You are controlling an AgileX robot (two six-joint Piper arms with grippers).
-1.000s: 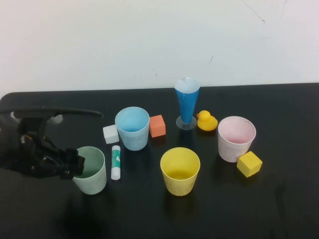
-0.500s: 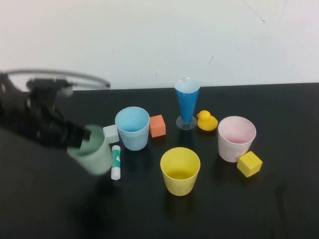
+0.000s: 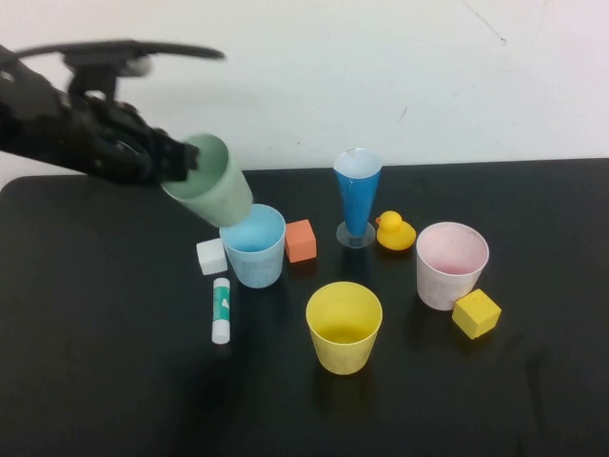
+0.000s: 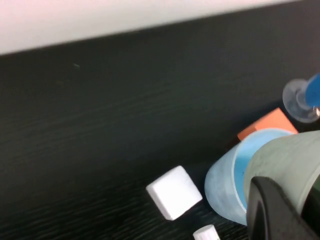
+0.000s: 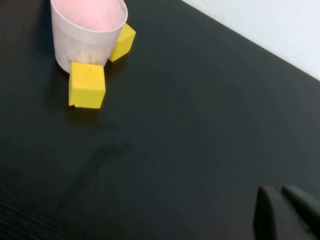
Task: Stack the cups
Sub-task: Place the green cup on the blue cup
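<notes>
L arm reaches in from the left, raised well above the tabletop, forearm roughly level. Left gripper has its jaws clamped on the rim of the green cup; cup is in the air, tilted, mouth toward the gripper, base pointing down-right. Its base hangs just over the left rim of the blue cup, not inside it. L wrist view: green cup sits in front of the blue cup, overlapping it.

Blue cup stands upright on the tabletop, white cube just left of it, orange cube just right. Glue stick lies in front of the white cube. Yellow cup upright, front centre. Pink cup upright at right, yellow cube just beside its base. Cone glass and duck stand behind.

R arm not in high view. Right gripper shows only in its wrist view, high over bare tabletop, jaws together, empty, well apart from the pink cup.
</notes>
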